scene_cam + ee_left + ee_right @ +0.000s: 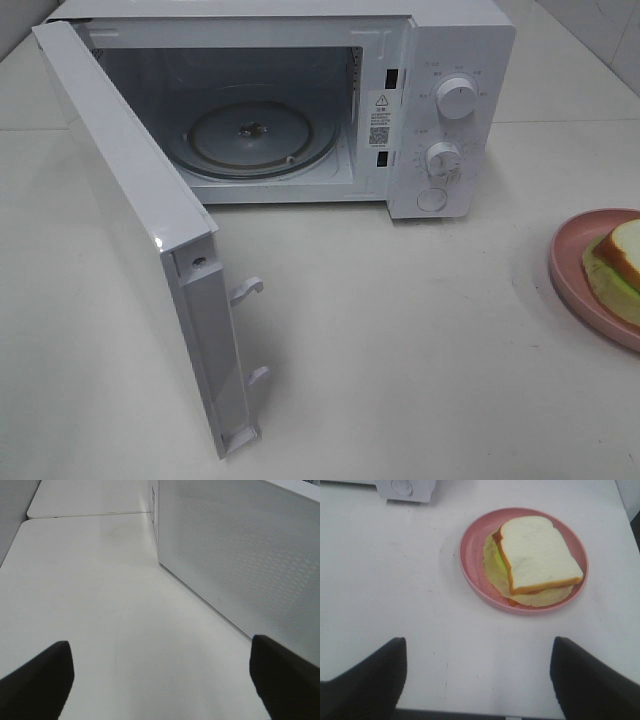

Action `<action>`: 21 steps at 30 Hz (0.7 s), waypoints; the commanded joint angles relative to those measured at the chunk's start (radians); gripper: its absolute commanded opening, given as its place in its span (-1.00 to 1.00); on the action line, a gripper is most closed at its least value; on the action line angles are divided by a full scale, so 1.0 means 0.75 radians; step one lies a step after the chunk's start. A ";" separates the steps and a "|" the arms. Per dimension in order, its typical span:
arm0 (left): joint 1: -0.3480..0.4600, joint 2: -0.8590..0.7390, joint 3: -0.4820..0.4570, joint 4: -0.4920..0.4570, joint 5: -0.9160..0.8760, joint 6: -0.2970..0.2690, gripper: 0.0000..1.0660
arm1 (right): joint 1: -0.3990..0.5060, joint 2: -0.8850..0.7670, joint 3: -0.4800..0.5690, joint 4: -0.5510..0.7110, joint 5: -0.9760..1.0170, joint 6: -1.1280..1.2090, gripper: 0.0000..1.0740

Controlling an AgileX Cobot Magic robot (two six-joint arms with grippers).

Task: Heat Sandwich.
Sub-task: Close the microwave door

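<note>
Sandwich (537,555) on pink plate (472,555); microwave (440,110) door (130,230) open; both tools apart, empty.

**Both hands wide apart and empty**

Neither arm shows in the high view. The left hand (162,680) appears only in its own wrist view, as two dark fingertips (37,680) at the lower corners of the picture, spread far apart with nothing between them, raised over the bench (100,605). The right hand (480,680) looks the same in its wrist view: two dark fingertips (592,680) set wide, gripping nothing and touching nothing, tilted down toward the bench.
</note>
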 commanded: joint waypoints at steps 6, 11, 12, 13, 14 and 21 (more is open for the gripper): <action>0.003 -0.029 0.005 -0.003 -0.004 -0.007 0.68 | -0.100 -0.173 0.005 0.017 -0.023 -0.035 0.42; 0.003 -0.029 0.005 -0.003 -0.004 -0.007 0.68 | -0.144 -0.239 0.005 0.024 -0.023 -0.044 0.42; 0.003 -0.028 0.005 -0.003 -0.004 -0.008 0.68 | -0.143 -0.239 0.005 0.024 -0.023 -0.044 0.42; 0.003 -0.028 0.005 -0.003 -0.004 -0.008 0.68 | -0.143 -0.239 0.005 0.024 -0.023 -0.044 0.42; 0.003 -0.027 0.005 -0.003 -0.004 -0.007 0.68 | -0.141 -0.239 0.005 0.024 -0.023 -0.044 0.42; 0.003 -0.025 0.005 -0.003 -0.004 -0.007 0.68 | -0.141 -0.237 0.005 0.024 -0.023 -0.043 0.42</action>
